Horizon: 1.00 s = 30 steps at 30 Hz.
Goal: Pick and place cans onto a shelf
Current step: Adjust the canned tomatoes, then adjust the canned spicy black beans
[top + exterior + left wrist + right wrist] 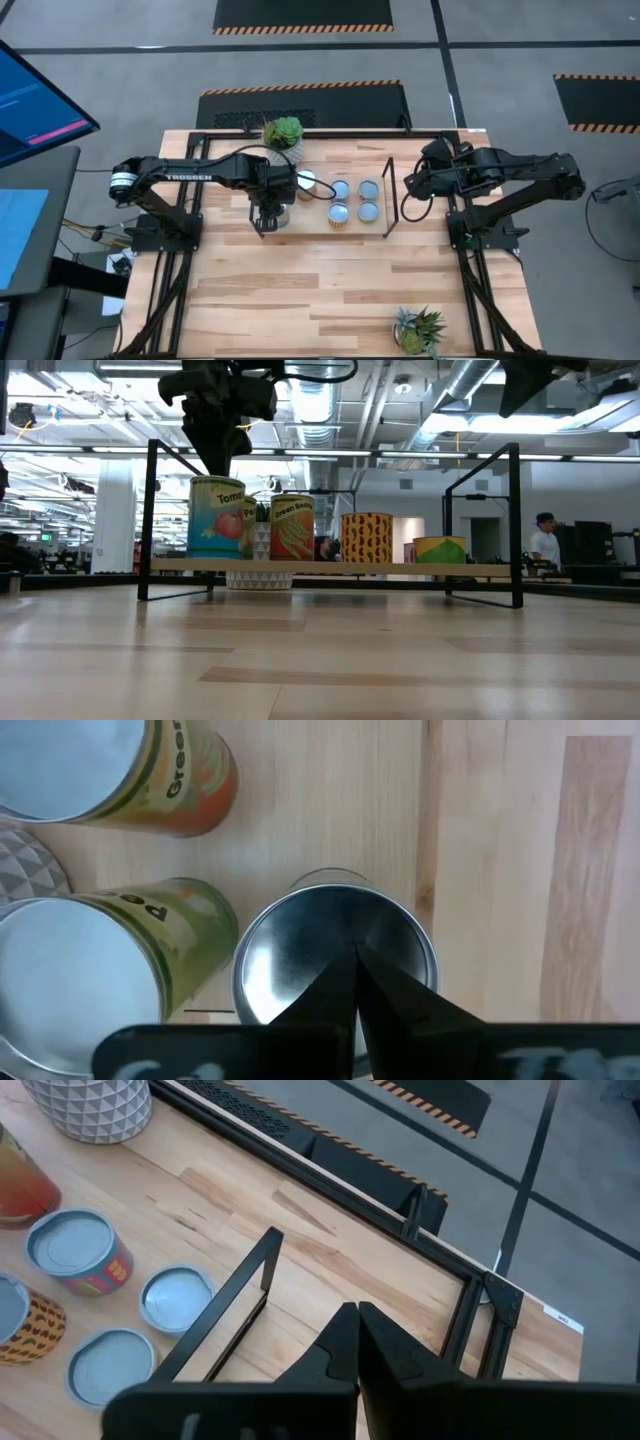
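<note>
From above, the shelf [330,203] lay across the table's [330,290] far half, with broad bare wood in front of it; the left gripper [270,215] hung over the shelf's left end above a can [277,213], while the right gripper [412,184] waited just beyond the right wire frame. At table height, the left gripper [222,420] stood directly over the tomato can [216,517], the leftmost of the row on the board. In the left wrist view, its fingers [400,995] met at a point above that can's shiny silver top [335,955], touching nothing. In the right wrist view, the right fingers [385,1350] were likewise closed and empty.
</note>
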Available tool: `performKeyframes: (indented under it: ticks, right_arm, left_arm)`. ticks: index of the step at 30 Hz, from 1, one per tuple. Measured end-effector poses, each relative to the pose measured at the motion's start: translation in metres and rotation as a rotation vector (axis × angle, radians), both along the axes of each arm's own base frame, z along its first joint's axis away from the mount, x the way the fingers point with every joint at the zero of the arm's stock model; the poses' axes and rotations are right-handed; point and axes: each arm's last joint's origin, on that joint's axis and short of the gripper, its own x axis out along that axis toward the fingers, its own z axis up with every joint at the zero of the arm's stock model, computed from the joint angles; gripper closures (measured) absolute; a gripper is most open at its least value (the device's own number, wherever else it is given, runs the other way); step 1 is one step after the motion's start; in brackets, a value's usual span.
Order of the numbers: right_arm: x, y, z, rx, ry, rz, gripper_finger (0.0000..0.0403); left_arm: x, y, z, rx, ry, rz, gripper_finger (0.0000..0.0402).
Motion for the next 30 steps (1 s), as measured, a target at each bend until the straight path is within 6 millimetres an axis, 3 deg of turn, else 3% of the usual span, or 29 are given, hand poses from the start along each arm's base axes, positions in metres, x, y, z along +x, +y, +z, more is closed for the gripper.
performKeyframes:
  ticks: [15, 23, 30]
  right_arm:
    - [0.0, 0.0, 0.0, 0.001, 0.003, 0.003, 0.0386]
    - [0.0, 0.0, 0.0, -0.001, 0.007, 0.006, 0.0379]
    - [-0.002, 0.0, 0.0, -0.003, 0.031, 0.008, 0.0385]
  left_arm:
    - [0.001, 0.001, 0.003, 0.031, 0.007, 0.033, 0.0401]
    - [0.005, 0.003, 0.033, 0.07, -0.058, 0.043, 0.0401]
    - [-0.003, 0.004, 0.057, 0.135, -0.018, 0.083, 0.0401]
